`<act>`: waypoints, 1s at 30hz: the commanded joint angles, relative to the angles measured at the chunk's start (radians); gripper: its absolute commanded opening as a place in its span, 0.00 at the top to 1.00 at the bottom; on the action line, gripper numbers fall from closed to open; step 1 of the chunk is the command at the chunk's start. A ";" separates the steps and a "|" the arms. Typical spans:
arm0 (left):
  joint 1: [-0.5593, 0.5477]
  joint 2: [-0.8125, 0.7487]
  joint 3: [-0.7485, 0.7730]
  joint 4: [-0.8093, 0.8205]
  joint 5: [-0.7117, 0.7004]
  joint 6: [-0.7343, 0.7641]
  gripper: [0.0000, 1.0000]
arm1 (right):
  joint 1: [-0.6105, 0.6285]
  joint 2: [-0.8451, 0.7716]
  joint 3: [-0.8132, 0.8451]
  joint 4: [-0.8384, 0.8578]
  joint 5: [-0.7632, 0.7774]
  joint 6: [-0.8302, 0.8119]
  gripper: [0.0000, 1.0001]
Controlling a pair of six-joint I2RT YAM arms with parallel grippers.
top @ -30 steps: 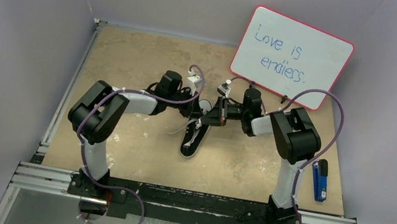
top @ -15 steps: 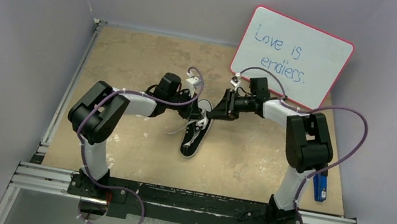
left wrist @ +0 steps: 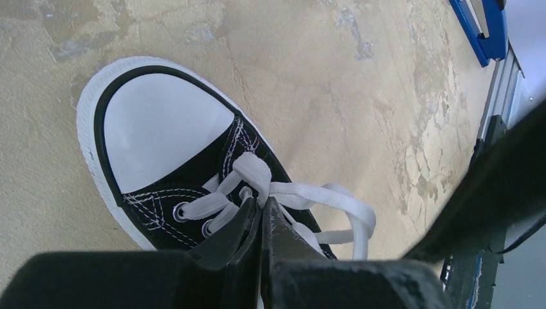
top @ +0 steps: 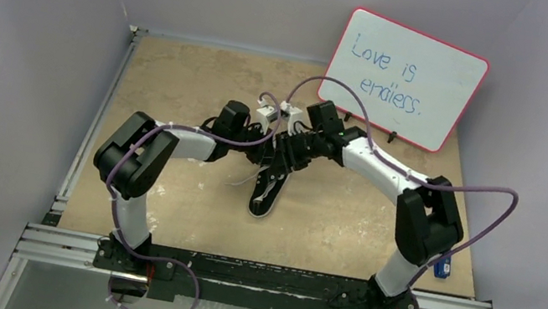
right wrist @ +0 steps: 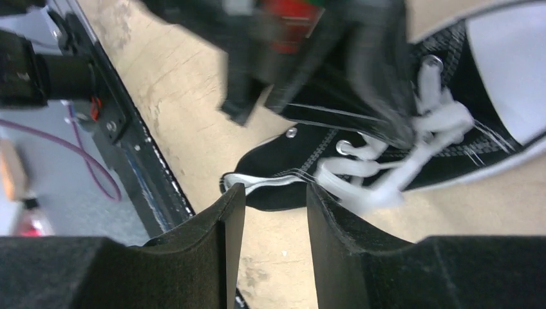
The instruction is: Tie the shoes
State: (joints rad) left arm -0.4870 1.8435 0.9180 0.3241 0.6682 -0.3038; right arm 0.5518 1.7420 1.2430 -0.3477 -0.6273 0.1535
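Black canvas sneaker (top: pixel 264 195) with white toe cap and white sole edge lies near the middle of the beige table (top: pixel 182 79), between my two arms. From above I see only its near end; the laced part is hidden under both my wrists, which crowd together there.

My left gripper (left wrist: pixel 263 219) has its fingers pressed together, and the white laces (left wrist: pixel 322 193) come out just at the tips, at the crossing above the eyelets, so it seems to pinch them. How much lace is inside I cannot tell.

My right gripper (right wrist: pixel 270 199) stands open with a clear gap, and it holds nothing. In its view the sneaker is partly covered by a blurred dark shape, and the laces are also smeared.

Compared with one second ago, my right elbow has moved out to the right and the wrist has turned; the gripper is still over the sneaker, close to the left wrist. The elbow now covers most of the blue tool (top: pixel 442 267) at the right edge. The left arm and the sneaker have not moved.
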 commanded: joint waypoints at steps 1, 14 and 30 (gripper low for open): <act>-0.002 -0.028 -0.015 -0.027 0.010 0.020 1.00 | 0.050 -0.125 -0.028 0.119 0.098 -0.264 0.56; -0.001 -0.033 -0.021 -0.003 0.038 -0.006 1.00 | 0.054 -0.196 -0.164 0.196 -0.028 -1.027 0.52; 0.005 -0.049 -0.042 0.026 0.062 -0.030 1.00 | 0.072 -0.087 -0.150 0.244 -0.074 -1.023 0.57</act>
State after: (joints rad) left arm -0.4778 1.8294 0.8898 0.3470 0.6842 -0.3336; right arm 0.6090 1.6470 1.0599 -0.1238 -0.6731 -0.8471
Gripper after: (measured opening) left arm 0.010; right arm 0.437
